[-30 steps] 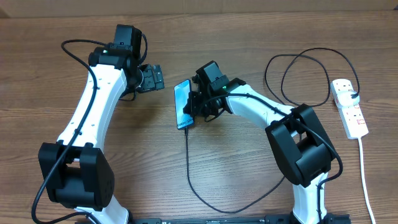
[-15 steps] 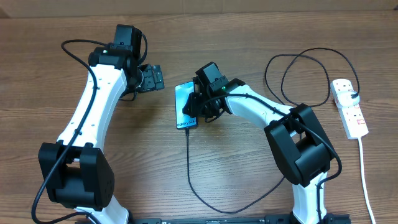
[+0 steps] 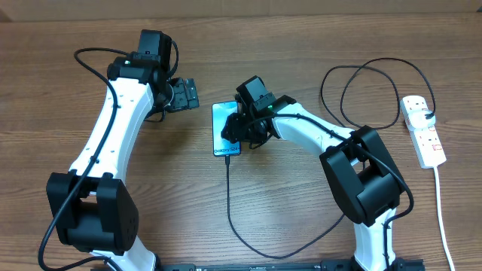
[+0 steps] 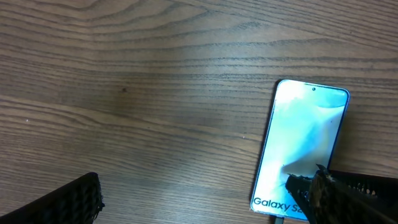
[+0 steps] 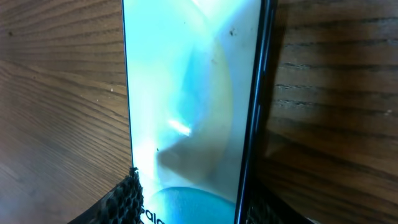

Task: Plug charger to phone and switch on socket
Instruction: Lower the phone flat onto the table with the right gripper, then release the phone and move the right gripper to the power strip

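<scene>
The phone (image 3: 223,128) lies on the table with its light-blue screen lit, reading "Galaxy" at its near end. It also shows in the left wrist view (image 4: 303,146) and fills the right wrist view (image 5: 189,93). My right gripper (image 3: 242,132) straddles the phone's near end, one finger on each long edge (image 5: 194,202), and is opening. The black charger (image 3: 228,203) has its tip in the phone's bottom port (image 4: 280,219); it loops round to the black plug in the white socket (image 3: 423,132) at the far right. My left gripper (image 3: 185,95) is open and empty, left of the phone (image 4: 202,193).
The socket's white cord (image 3: 443,218) trails towards the front right edge. The charger's loops (image 3: 361,94) lie between my right arm and the socket. Bare wooden table lies left of the phone.
The phone has gone from tilted up on one long edge to nearly flat on the table, with my right gripper still on it. The left arm has not moved.
</scene>
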You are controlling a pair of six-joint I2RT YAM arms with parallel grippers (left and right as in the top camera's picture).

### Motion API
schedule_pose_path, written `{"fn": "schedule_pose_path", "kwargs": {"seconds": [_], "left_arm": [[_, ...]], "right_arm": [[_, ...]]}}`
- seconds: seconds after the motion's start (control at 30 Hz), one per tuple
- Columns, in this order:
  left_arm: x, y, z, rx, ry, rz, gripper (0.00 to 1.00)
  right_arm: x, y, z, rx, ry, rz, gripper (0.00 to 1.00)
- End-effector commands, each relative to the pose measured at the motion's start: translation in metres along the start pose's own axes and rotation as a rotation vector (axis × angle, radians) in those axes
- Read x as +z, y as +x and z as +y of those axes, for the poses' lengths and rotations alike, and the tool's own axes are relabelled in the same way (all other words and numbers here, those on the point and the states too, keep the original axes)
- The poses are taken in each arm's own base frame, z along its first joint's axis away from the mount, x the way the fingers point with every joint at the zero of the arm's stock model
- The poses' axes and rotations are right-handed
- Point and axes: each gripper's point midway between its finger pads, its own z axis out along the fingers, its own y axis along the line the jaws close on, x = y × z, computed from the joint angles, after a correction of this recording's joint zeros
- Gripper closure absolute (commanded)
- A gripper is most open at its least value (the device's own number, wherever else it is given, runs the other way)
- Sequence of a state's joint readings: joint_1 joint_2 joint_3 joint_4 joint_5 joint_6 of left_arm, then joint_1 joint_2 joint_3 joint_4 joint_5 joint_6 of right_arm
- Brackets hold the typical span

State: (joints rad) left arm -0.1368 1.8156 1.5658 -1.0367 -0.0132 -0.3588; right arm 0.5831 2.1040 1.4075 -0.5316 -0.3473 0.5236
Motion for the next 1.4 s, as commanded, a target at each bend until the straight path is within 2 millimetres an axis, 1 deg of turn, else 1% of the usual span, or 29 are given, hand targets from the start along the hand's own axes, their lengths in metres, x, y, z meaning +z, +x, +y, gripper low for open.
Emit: {"fn": "schedule_pose_path", "kwargs": {"seconds": [0.0, 0.23, 0.57, 0.7, 0.73, 0.83, 0.9, 0.97, 1.03, 1.1, 1.17, 1.23, 1.3, 1.37], "left_arm": [[-0.009, -0.004, 0.001, 0.023, -0.008, -0.027, 0.01], [-0.009, -0.004, 0.001, 0.023, -0.008, -0.028, 0.0], [-0.009, -0.004, 0.001, 0.023, -0.008, -0.027, 0.0], [-0.009, -0.004, 0.001, 0.023, -0.008, -0.027, 0.0], [-0.009, -0.004, 0.001, 0.023, -0.008, -0.027, 0.0], [-0.009, -0.004, 0.001, 0.023, -0.008, -0.027, 0.0], [-0.009, -0.004, 0.001, 0.023, -0.008, -0.027, 0.0], [-0.009, -0.004, 0.001, 0.023, -0.008, -0.027, 0.0], [-0.009, -0.004, 0.001, 0.023, -0.008, -0.027, 0.0], [-0.009, -0.004, 0.001, 0.023, -0.008, -0.027, 0.0], [-0.009, -0.004, 0.001, 0.023, -0.008, -0.027, 0.0], [-0.009, -0.004, 0.001, 0.023, -0.008, -0.027, 0.0], [-0.009, -0.004, 0.001, 0.023, -0.008, -0.027, 0.0], [-0.009, -0.004, 0.001, 0.023, -0.008, -0.027, 0.0]], "right_arm": [[0.002, -0.004, 0.0, -0.01, 0.012, -0.014, 0.47], [0.001, -0.004, -0.01, -0.002, 0.065, -0.023, 0.44], [0.001, -0.004, -0.01, -0.001, 0.069, -0.022, 0.44], [0.0, -0.007, -0.015, 0.0, 0.097, -0.04, 0.45], [-0.004, -0.011, -0.015, 0.001, 0.098, -0.052, 0.45], [-0.026, -0.024, -0.011, 0.014, 0.091, -0.082, 0.46], [-0.049, -0.035, -0.006, 0.009, 0.083, -0.11, 0.46], [-0.077, -0.043, -0.004, -0.004, 0.091, -0.136, 0.46], [-0.106, -0.046, -0.012, 0.011, 0.139, -0.162, 0.46], [-0.136, -0.045, -0.03, 0.047, 0.216, -0.19, 0.45], [-0.162, -0.039, -0.05, 0.087, 0.293, -0.203, 0.45], [-0.189, -0.031, -0.075, 0.136, 0.386, -0.209, 0.43], [-0.214, -0.022, -0.102, 0.2, 0.484, -0.218, 0.39], [-0.239, -0.012, -0.134, 0.285, 0.592, -0.221, 0.28]]}}
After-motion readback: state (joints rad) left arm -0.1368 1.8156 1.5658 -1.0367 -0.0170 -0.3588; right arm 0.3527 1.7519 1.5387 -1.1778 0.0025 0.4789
